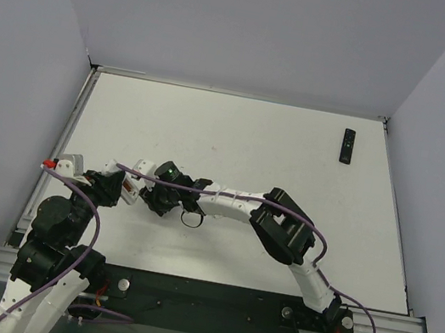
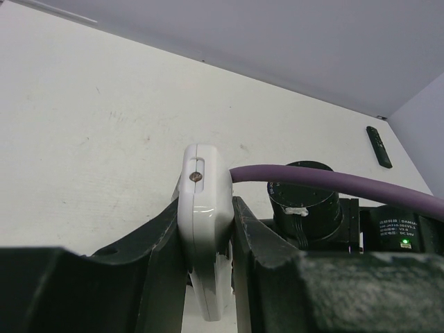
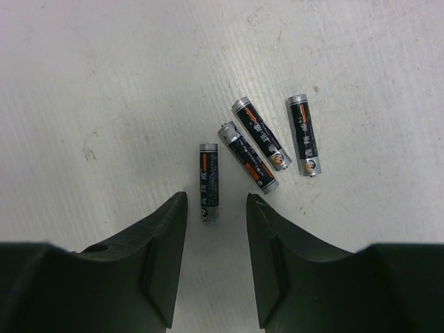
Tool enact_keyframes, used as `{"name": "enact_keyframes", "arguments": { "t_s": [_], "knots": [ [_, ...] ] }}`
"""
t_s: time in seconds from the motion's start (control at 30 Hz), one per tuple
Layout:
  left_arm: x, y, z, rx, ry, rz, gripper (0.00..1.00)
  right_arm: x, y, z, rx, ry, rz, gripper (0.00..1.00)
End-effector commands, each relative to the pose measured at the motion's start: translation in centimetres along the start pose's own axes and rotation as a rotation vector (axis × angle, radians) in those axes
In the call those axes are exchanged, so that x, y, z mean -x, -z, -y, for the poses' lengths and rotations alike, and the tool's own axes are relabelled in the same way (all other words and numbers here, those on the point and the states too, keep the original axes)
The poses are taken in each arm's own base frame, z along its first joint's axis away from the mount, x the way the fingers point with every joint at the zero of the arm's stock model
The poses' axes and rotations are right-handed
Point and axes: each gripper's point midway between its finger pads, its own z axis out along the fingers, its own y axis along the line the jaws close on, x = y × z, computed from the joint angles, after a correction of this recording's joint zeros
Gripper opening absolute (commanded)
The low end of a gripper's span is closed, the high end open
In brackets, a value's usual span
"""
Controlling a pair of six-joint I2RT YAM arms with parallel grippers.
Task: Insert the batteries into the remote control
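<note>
My left gripper is shut on a white remote control, held on its edge above the table. In the top view this gripper is at the left of the table, close to my right gripper. In the right wrist view my right gripper is open and empty, just above the table. Several dark batteries lie loose ahead of it. The nearest battery points into the gap between the fingertips, and the others lie to its right. The batteries are hidden under the gripper in the top view.
A small black remote lies at the far right of the table and also shows in the left wrist view. The right arm stretches across the near middle. A purple cable crosses the left wrist view. Walls enclose the table.
</note>
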Motion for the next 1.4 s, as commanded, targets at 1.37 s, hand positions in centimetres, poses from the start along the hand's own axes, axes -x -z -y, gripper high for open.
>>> {"name": "enact_keyframes", "arguments": {
  "t_s": [1.37],
  "knots": [
    [-8.0, -3.1, 10.4, -0.652, 0.429, -0.199, 0.00, -1.6, 26.1, -1.3, -0.243, -0.265, 0.151, 0.00]
  ]
}}
